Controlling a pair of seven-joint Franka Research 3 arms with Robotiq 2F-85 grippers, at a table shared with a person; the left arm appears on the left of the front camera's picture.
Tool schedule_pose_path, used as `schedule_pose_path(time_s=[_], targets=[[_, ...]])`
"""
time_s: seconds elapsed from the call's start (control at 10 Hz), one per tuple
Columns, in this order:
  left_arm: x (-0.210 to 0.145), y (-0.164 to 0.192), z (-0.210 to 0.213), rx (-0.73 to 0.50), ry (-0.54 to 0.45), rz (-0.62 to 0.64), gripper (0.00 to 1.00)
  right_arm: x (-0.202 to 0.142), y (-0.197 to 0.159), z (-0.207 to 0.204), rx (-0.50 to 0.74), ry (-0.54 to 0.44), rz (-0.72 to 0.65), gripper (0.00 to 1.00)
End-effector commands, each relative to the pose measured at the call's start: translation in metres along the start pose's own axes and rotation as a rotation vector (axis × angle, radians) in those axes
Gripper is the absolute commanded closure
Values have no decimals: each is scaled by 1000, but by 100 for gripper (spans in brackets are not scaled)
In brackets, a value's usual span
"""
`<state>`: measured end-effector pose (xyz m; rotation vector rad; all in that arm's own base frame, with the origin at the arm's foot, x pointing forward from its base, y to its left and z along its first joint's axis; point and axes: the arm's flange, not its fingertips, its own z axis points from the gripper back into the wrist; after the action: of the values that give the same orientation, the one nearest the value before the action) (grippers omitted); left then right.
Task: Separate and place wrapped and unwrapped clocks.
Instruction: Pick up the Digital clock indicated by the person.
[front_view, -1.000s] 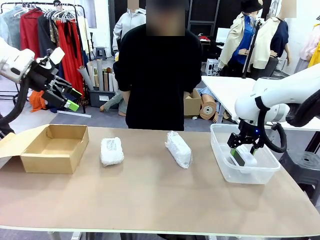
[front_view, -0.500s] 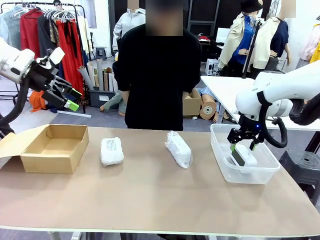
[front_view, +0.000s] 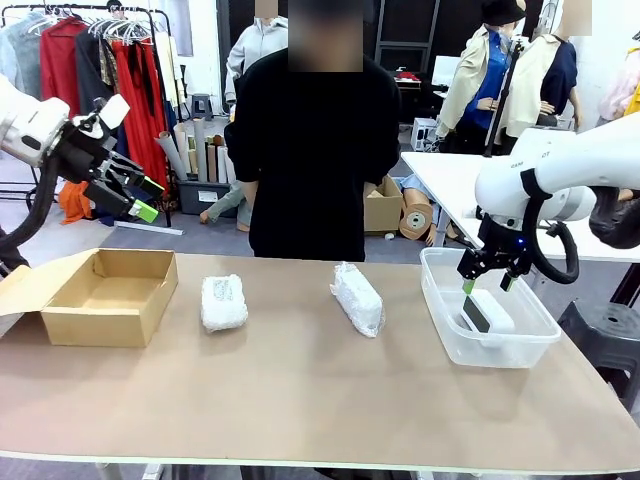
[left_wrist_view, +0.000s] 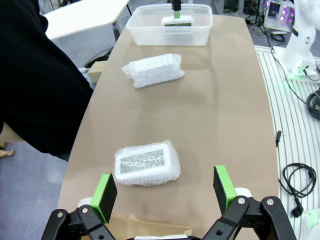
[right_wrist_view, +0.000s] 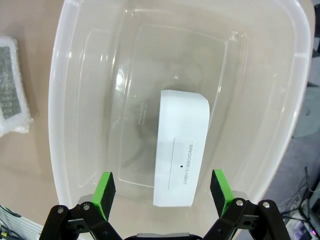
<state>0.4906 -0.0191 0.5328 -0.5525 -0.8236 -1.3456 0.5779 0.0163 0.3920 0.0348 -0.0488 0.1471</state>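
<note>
- Brown table top (front_view: 300, 390) in the front view carries, from picture left to right, an open cardboard box (front_view: 100, 295), the first wrapped clock (front_view: 223, 302), the second wrapped clock (front_view: 357, 298) and a clear plastic tub (front_view: 440, 300). All four stand apart from one another.
- The bare clock (front_view: 487, 310) lies inside the tub, white, with one dark side showing.
- The right gripper (front_view: 485, 284) hangs over the tub, just above the bare clock. Its jaws are spread and it holds nothing.
- The left gripper (front_view: 140, 198) is raised high above the cardboard box, at the left edge of the picture. Its jaws are also spread and empty.
- A person (front_view: 315, 150) in a black top stands at the far side of the table.
- In the left wrist view the left gripper (left_wrist_view: 164, 175) looks along the table, its two green pads wide apart with nothing between them.
- The first wrapped clock (left_wrist_view: 146, 163) lies nearest to this camera, flat on the table, and a grey panel shows through the bubble wrap.
- The second wrapped clock (left_wrist_view: 152, 70) lies farther off. Behind it stands the tub (left_wrist_view: 150, 37) with the bare clock (left_wrist_view: 178, 21) in it.
- The person's black sleeve (left_wrist_view: 35, 75) is at the left side.
- In the right wrist view the right gripper (right_wrist_view: 161, 175) points straight down into the tub (right_wrist_view: 60, 100), with its jaws standing wide.
- The bare clock (right_wrist_view: 180, 150) lies flat on the tub's floor, between the two pads in the picture but touched by neither. The print SNOOZE/LIGHT is readable on its top.
- A corner of the second wrapped clock (right_wrist_view: 12, 85) shows on the table outside the tub, at the left edge.
</note>
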Motion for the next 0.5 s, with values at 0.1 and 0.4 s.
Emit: schedule_pose_path(time_s=[0.1,0.4], targets=[[2,-1,0,1,-10,2,0,1,0,-2,2,-7,-2,0],[2,-1,0,1,-10,2,0,1,0,-2,2,-7,-2,0]])
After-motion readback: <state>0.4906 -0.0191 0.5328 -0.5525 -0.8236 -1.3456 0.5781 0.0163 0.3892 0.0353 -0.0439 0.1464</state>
